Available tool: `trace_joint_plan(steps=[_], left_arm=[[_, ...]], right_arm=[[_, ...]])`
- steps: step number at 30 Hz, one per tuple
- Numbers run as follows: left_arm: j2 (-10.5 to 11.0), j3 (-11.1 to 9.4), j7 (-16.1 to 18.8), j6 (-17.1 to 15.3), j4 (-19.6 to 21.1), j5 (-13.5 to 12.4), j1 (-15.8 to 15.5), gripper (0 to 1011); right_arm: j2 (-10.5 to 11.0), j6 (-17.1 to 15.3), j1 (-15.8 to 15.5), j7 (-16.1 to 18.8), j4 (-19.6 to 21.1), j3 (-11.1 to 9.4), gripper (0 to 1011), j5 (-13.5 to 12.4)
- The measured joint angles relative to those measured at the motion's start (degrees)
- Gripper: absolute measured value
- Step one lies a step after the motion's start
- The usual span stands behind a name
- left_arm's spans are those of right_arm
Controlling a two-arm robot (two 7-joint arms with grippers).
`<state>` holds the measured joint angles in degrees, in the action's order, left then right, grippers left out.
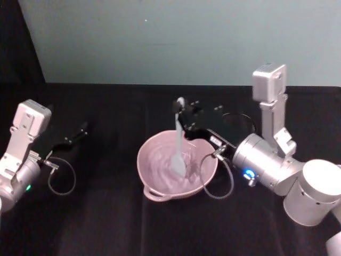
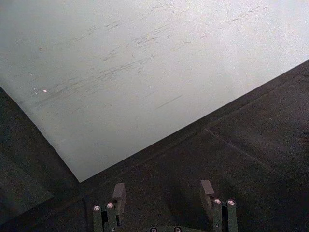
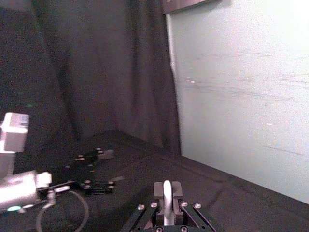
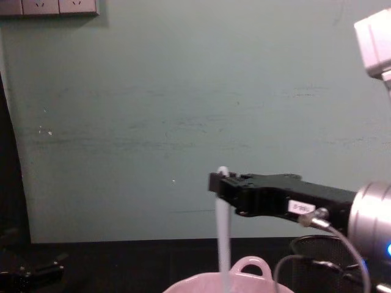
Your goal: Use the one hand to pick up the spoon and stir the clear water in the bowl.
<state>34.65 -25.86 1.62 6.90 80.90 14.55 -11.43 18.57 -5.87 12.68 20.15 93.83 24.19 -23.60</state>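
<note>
Black surface (image 1: 106, 224), centre: the pale pink round bowl (image 1: 154, 165) with a loop handle. Above its far rim my slim black right hand (image 1: 185, 110) clamps the top of the long white plastic spoon (image 1: 177, 144), which hangs upright with its scoop inside the bowl. My left hand (image 1: 80, 132) sits far left, fingers apart, holding nothing.

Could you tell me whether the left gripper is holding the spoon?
No, the right gripper holds the spoon in the bowl; the left gripper sits empty.
</note>
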Motion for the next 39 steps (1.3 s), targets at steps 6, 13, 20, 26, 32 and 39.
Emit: trace_joint_plan(steps=[6, 13, 20, 26, 32, 39], left_arm=[[0.0, 0.0, 0.0, 0.0, 0.0, 0.0, 0.0, 1011], [0.0, 0.0, 0.0, 0.0, 0.0, 0.0, 0.0, 1011], [0.0, 0.0, 0.0, 0.0, 0.0, 0.0, 0.0, 1011], [0.0, 0.0, 0.0, 0.0, 0.0, 0.0, 0.0, 1011], [0.0, 0.0, 0.0, 0.0, 0.0, 0.0, 0.0, 1011], [0.0, 0.0, 0.0, 0.0, 0.0, 0.0, 0.0, 1011]], right_arm=[[-1.8, -0.1, 1.1, 1.2, -1.0, 2.5, 109, 0.1], [-4.5, 0.8, 4.8, 2.4, -6.0, 4.3, 108, 0.2], [-6.3, 1.9, 8.8, 2.8, -11.7, 4.4, 108, 0.5], [-5.7, 2.4, 9.7, 1.7, -13.6, 2.5, 108, 0.7], [-3.6, 2.4, 8.0, 0.5, -11.8, -0.1, 108, 0.5], [-1.3, 1.8, 5.0, -0.4, -7.6, -2.0, 108, 0.4]])
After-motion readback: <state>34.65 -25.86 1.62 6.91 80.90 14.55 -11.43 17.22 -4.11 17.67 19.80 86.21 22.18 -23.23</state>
